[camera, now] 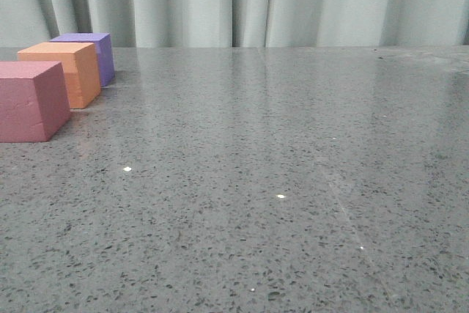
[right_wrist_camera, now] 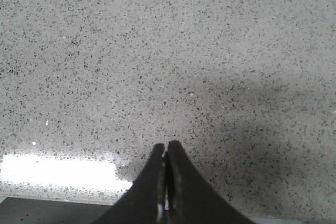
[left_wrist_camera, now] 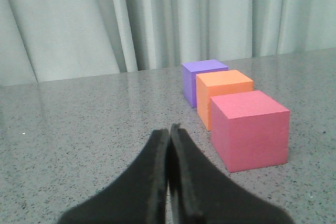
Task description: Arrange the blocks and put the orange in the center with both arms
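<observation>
Blocks: three cubes sitting in a line at the table's (camera: 278, 181) nine-to-ten o'clock edge in the front view. Pink cube (camera: 29, 100) nearest, orange cube (camera: 62, 71) between, purple cube (camera: 91, 53) farthest; neighbours look touching or nearly so. Orange is already occupying the centre slot, so the arrangement appears complete.

Left gripper (left_wrist_camera: 169, 129): fingers pressed together, holding nothing, hanging near the pink cube.

Right gripper (right_wrist_camera: 166, 148): likewise closed and empty, hovering over bare table, probably parked out of the way.

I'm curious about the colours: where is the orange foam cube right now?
In the front view, the orange foam cube sits at the table's far left, in the middle of a row, between the purple foam cube behind and the pink-red foam cube in front.
</observation>
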